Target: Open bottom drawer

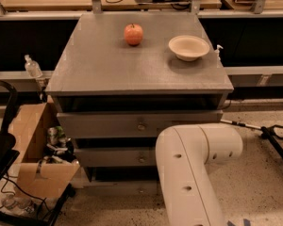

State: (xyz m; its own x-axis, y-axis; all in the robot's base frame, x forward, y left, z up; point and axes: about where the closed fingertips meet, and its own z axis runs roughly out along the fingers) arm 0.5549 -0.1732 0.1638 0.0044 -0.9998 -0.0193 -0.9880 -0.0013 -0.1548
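Down at the foot of the grey cabinet [132, 74] is the bottom drawer [115, 188]. Its front is short and flat, with one small round knob [141, 189] in the middle. It looks pushed in, and it sits farther back than the two drawers above it. The right part of its front is hidden behind the arm [191, 173].

That arm is big and white. It bends like an elbow in front of the cabinet's lower right side and runs down out of the bottom of the picture. The gripper is not in the picture, either past the bottom edge or behind the arm, so I cannot tell if it is apart or together.

Above the bottom drawer is the middle drawer [111, 157], and above that is the top drawer [101, 125]. Each has a small knob.

On the cabinet's top is a red apple [133, 34], and near it on the right is a pale bowl [189, 47]. They are apart.

Left of the cabinet is a box [30, 135] with some things in it. A clear bottle [32, 67] stands on a ledge behind the box.

On the floor at the right lies a thin black tool [269, 133].
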